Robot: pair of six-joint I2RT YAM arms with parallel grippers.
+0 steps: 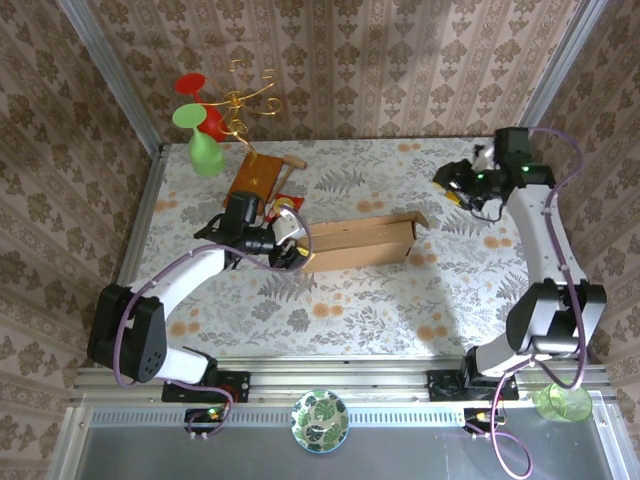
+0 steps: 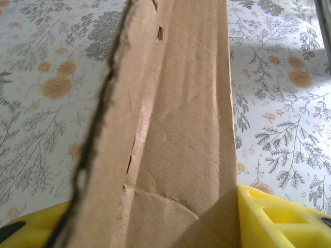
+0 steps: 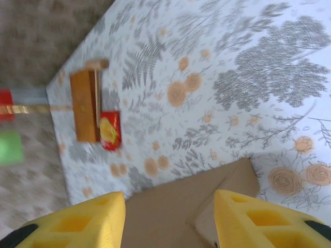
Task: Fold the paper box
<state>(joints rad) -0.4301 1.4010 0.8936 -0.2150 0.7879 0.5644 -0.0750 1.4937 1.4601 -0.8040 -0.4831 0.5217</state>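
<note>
The paper box (image 1: 362,243) lies mid-table with its long side running left to right, and a flap is cocked up at its right end. The left gripper (image 1: 291,243) is right on the box's left end. From the left wrist, cardboard fills the gap between the yellow fingers (image 2: 282,217), but they aren't pinching the box wall yet. The right gripper (image 1: 455,183) hangs beyond the box's far right corner, well apart from it, with its fingers (image 3: 258,217) partly open. Its wrist view shows the corner flap down below. A wooden board (image 1: 258,178) sits just behind the left gripper.
</note>
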